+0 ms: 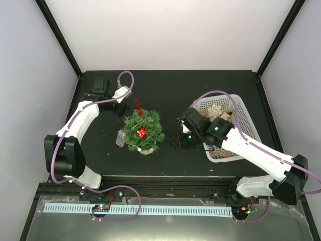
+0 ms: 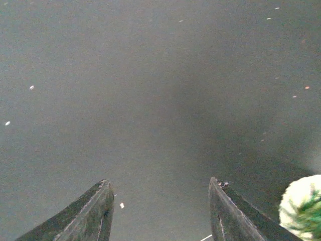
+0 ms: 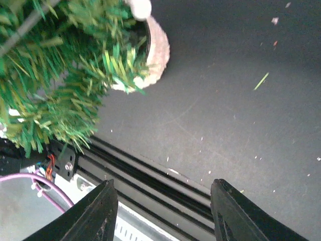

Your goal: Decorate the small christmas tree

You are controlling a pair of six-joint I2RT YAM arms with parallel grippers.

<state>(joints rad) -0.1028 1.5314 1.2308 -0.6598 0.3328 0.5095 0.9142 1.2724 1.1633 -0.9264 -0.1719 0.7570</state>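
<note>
The small christmas tree (image 1: 144, 129) stands mid-table in its cream-white pot (image 1: 147, 150), with a red ornament (image 1: 142, 132) on its needles and a red ribbon (image 1: 137, 105) at its far side. My left gripper (image 1: 125, 111) is open and empty just behind and left of the tree; its wrist view shows the open gripper (image 2: 160, 201) over bare mat, with a cream and green bit of the tree (image 2: 302, 203) at lower right. My right gripper (image 1: 178, 140) is open and empty, right of the tree. In its wrist view the gripper (image 3: 160, 201) is apart from the tree (image 3: 60, 65) and pot (image 3: 158, 50).
A white mesh basket (image 1: 248, 116) at the right holds ornaments, among them a white snowflake (image 1: 215, 110). A small clear box (image 1: 120, 137) lies left of the tree. The black rail at the table's front edge (image 3: 165, 186) lies below the right gripper.
</note>
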